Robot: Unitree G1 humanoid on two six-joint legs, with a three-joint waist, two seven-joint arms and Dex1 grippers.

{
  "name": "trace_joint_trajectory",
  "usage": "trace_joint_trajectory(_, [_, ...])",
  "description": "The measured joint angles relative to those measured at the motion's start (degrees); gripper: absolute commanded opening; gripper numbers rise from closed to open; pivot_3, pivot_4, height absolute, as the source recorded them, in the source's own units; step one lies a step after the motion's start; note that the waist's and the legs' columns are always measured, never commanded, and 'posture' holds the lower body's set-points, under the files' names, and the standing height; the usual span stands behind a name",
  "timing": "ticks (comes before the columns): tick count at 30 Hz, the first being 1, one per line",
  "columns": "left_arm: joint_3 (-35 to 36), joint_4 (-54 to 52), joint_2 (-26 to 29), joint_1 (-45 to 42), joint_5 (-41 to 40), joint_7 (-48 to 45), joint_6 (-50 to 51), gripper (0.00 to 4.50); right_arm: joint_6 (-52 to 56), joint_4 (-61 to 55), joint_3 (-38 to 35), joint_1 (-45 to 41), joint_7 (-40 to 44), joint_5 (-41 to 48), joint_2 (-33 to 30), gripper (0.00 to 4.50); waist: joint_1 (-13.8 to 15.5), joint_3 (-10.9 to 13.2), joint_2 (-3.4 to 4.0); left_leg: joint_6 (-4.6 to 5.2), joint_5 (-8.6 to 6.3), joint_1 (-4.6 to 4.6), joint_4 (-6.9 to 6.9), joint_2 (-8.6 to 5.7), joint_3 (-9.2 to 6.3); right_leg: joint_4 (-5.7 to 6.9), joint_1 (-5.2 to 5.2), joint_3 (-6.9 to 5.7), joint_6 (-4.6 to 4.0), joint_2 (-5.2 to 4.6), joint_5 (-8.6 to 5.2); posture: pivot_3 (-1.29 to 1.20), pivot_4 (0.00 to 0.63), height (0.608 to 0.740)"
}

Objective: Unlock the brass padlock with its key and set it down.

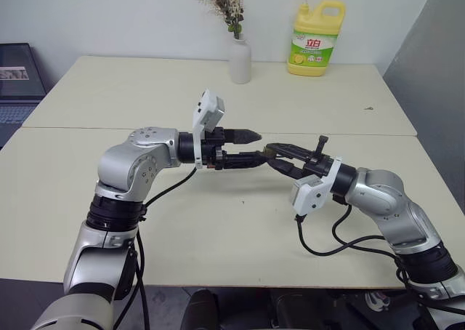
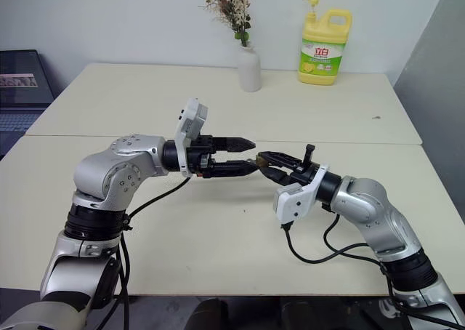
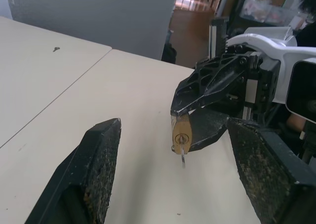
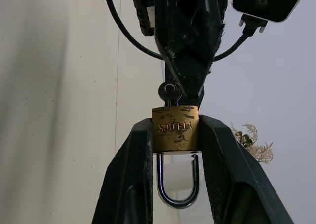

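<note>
My right gripper (image 4: 175, 127) is shut on the brass padlock (image 4: 175, 128), its two fingers clamping the body's sides above the table. The silvery shackle (image 4: 177, 192) hangs toward the wrist; I cannot tell whether it is released. A small key (image 3: 182, 156) sticks out of the keyhole, and its round bow (image 4: 170, 92) faces my left gripper. My left gripper (image 1: 254, 147) is open, and its fingers (image 3: 101, 165) stand either side of the key without touching it. In the head views the two grippers meet tip to tip over the near table, with the padlock (image 2: 258, 160) between them.
A white vase with dried flowers (image 1: 240, 59) and a yellow detergent bottle (image 1: 316, 39) stand at the far table's back edge. A laptop (image 1: 18, 75) sits off to the left. A seam (image 1: 87, 128) divides the two cream tables. Black cables (image 1: 327, 246) trail under my right arm.
</note>
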Motion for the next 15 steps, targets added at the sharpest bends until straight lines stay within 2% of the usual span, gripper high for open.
trace_joint_trajectory(9, [-1.5,-0.2,-0.6,0.0,0.6,1.5,0.1,3.56,0.0,-0.3,0.0,-0.1,0.1,0.1,0.1,0.93,0.0,0.0,0.0,0.0,0.0,0.0,0.0,0.0,0.01,0.0,0.0,0.0,0.0,0.0,0.0,0.0,0.15,0.74])
trace_joint_trajectory(12, [-1.6,-0.2,-1.6,-0.3,0.6,2.1,0.1,2.97,0.0,-0.7,0.2,-0.1,0.1,0.2,0.1,0.93,0.0,0.0,0.0,0.0,0.0,0.0,0.0,0.0,0.01,0.0,0.0,0.0,0.0,0.0,0.0,0.0,0.15,0.74])
trace_joint_trajectory(15, [-1.8,-0.2,-1.6,-0.4,0.6,2.3,0.1,2.1,0.0,-0.7,0.4,-0.1,0.2,0.4,0.1,0.93,0.0,0.0,0.0,0.0,0.0,0.01,0.0,0.0,0.01,0.0,0.0,0.0,0.0,0.0,0.0,0.0,0.15,0.74])
